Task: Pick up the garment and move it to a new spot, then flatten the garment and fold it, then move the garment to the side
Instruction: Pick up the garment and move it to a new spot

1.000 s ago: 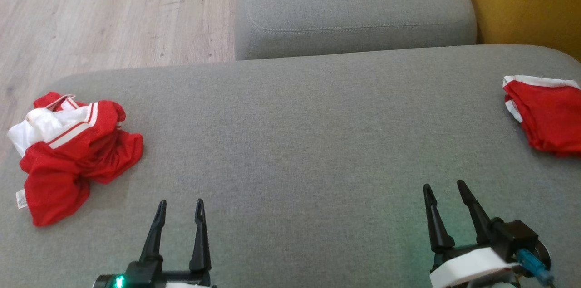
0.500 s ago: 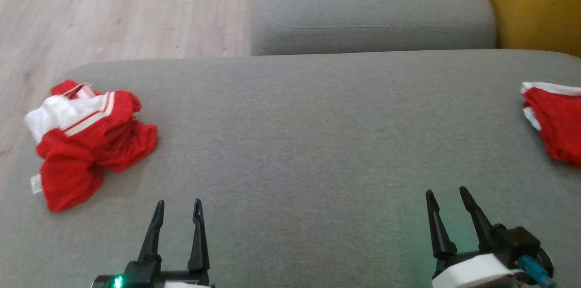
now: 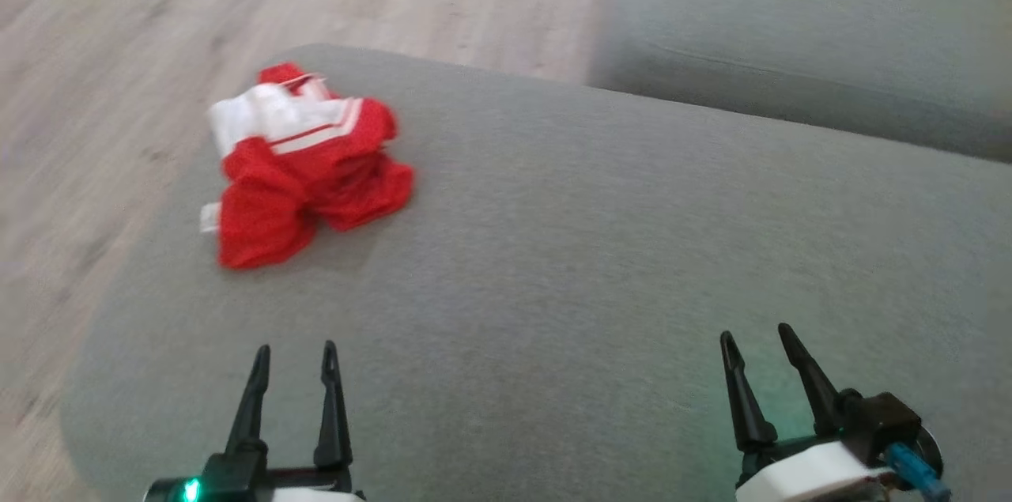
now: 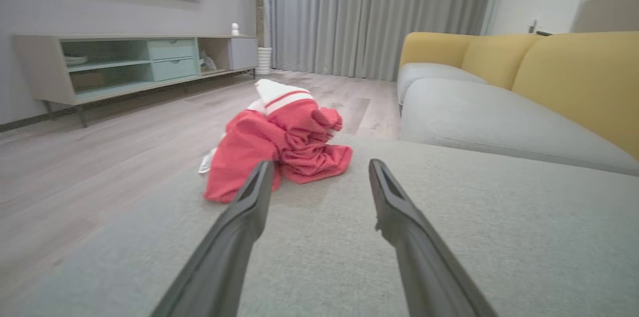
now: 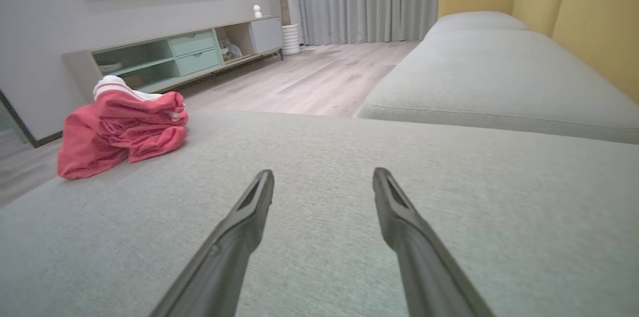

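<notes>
A crumpled red garment (image 3: 304,170) with white bands lies in a heap near the far left corner of the grey cushion (image 3: 601,249). It also sits ahead of the fingers in the left wrist view as the garment (image 4: 279,142), and at the left of the right wrist view as the garment (image 5: 122,127). My left gripper (image 3: 294,352) hovers open above the cushion's near edge, short of the heap, nothing between its fingers. My right gripper (image 3: 757,337) is open too, far to the right over bare cushion.
Wooden floor (image 3: 118,35) drops off past the cushion's left and far edges. A second grey seat cushion (image 3: 814,35) lies behind at the right, with yellow backrests (image 4: 574,77). A low TV cabinet (image 4: 135,62) stands along the wall.
The head camera has swung left: the heap now sits nearer the middle of the picture and a second red garment at the right has left the frame. Both grippers stay open.
</notes>
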Tool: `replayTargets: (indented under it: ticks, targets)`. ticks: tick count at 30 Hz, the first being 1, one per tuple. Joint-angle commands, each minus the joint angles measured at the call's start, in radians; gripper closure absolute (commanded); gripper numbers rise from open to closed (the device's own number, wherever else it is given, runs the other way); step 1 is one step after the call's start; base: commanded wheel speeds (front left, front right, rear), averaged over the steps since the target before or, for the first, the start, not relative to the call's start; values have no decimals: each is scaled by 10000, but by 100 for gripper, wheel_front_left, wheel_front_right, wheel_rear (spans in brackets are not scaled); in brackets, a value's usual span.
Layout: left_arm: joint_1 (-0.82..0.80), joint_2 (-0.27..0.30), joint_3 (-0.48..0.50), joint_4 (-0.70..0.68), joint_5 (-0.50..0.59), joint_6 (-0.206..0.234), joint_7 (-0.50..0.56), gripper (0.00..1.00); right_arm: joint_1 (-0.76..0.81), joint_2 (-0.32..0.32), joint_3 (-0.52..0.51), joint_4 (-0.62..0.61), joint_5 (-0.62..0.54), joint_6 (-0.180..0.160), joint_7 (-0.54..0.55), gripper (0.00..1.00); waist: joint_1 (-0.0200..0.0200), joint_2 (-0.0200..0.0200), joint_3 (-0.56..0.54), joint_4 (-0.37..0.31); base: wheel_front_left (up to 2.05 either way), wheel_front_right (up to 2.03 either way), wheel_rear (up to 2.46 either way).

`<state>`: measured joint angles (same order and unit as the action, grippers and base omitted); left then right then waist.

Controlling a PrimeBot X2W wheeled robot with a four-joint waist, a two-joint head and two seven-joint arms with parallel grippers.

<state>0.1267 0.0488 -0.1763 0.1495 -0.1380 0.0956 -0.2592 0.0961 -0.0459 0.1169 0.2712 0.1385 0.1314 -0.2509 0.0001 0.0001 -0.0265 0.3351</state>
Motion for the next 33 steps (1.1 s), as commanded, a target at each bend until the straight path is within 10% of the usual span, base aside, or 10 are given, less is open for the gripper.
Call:
replayTargets:
  ticks: [1, 9, 21, 25, 33]
  targets:
    - [-323, 14, 383, -370, 96, -5, -26, 0, -413, -44, 237, -298, 50, -7, -108, 0, -1, -1, 20, 677, 0, 0, 0]
    - [-326, 14, 598, -547, 25, 48, -26, 0, -460, -44, 299, -252, -162, -7, -109, 0, -1, -1, 262, 1508, 0, 0, 0]
    - [-3604, 325, 1653, -1032, 401, -608, -26, 0, -1057, -1151, 416, -538, -135, -7, -109, 0, -1, -1, 2217, 1019, 0, 0, 0]
    - [-5913, 694, 1703, 368, 335, -1085, 45, 0, -1551, -1871, 421, -784, -226, -7, -109, 0, -1, -1, 3237, 790, 0, 0, 0]
    - [-10113, 1013, 2032, 5017, -1011, -1799, 3387, 0, -2455, -2970, 428, -1156, -150, -7, -109, 0, -1, -1, 4728, 98, 0, 0, 0]
